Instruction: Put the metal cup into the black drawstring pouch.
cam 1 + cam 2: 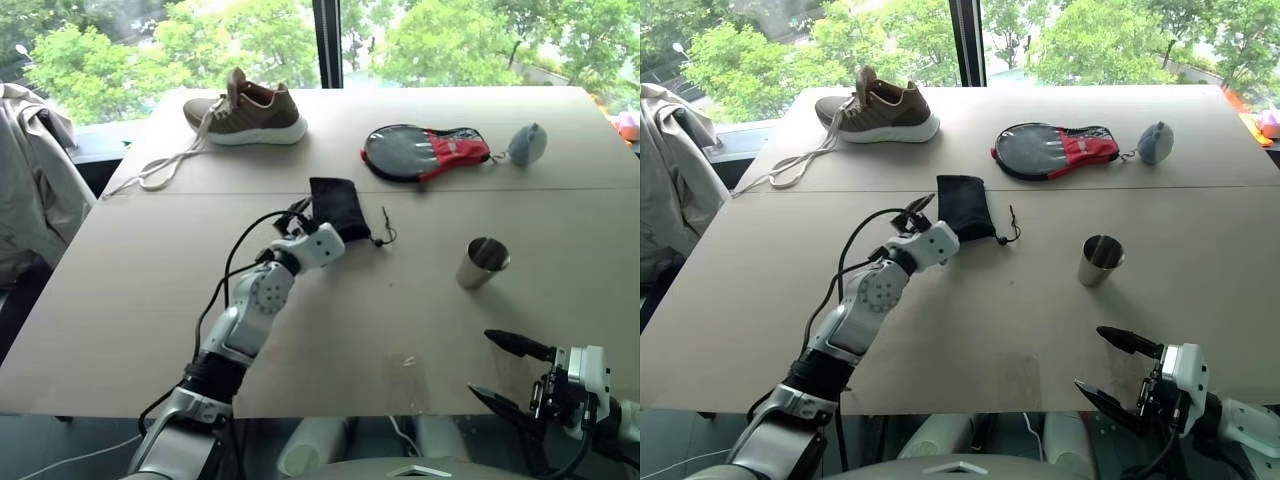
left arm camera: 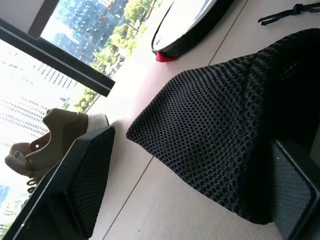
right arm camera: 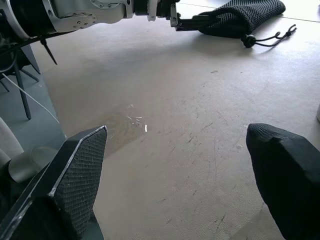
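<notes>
The fingers of the left gripper (image 2: 190, 200) stand apart on either side of the near end of the black drawstring pouch (image 1: 339, 207), a soft, roughly rectangular bag of open mesh fabric; one finger (image 2: 82, 175) is clear of the cloth, while the other sits against or just beside the pouch's edge, and whether it presses the fabric cannot be told. The pouch lies flat near the middle of the pale matte worktop (image 1: 130, 290), its thin knotted black cord (image 1: 384, 234) trailing off the end toward the metal cup.

The small shiny steel cup (image 1: 482, 263), slightly tapered and handleless, stands upright on the worktop, well apart from the pouch on the robot's right, its open mouth up.

The fingers of the right gripper (image 1: 500, 370) are spread wide and hold nothing, hovering at the worktop's near edge, on the near side of the cup; their pads are black and finely textured.

Beyond the pouch lie a round black-and-red paddle case (image 1: 425, 151), a small grey fuzzy pouch (image 1: 527, 145) and a brown laced sneaker (image 1: 245, 112).
</notes>
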`<control>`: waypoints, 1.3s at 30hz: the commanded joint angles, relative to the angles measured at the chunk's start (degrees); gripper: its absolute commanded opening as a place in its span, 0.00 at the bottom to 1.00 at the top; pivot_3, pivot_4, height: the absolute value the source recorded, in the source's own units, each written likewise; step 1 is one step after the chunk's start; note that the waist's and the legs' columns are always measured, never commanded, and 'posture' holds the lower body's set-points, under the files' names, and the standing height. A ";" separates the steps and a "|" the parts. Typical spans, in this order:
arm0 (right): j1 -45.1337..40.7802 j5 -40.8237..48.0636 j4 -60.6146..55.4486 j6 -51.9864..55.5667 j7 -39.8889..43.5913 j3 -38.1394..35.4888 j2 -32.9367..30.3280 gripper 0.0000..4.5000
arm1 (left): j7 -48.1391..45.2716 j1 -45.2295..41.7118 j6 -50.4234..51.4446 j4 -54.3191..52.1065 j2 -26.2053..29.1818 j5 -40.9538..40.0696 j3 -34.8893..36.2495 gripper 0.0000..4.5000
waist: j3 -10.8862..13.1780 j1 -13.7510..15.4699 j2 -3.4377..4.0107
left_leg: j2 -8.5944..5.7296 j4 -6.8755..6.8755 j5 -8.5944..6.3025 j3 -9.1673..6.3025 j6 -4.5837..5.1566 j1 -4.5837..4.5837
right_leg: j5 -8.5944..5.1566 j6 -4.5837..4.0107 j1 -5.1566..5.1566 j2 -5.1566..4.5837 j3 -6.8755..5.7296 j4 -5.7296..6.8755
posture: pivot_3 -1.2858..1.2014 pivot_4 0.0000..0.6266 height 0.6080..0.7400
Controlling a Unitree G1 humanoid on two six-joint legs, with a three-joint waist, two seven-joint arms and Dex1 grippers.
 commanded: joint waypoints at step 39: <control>-26.05 -1.49 -19.04 40.63 -25.73 -0.75 -24.51 1.00 | -16.09 -8.81 32.41 -11.96 -8.68 -39.77 12.50 0.02 | -0.09 -0.91 -0.41 | 0.00 0.76 -0.09 0.00 0.13 -0.40 | 0.27 0.11 -0.05 0.00 -0.18 0.00 | 0.52 0.24 1.00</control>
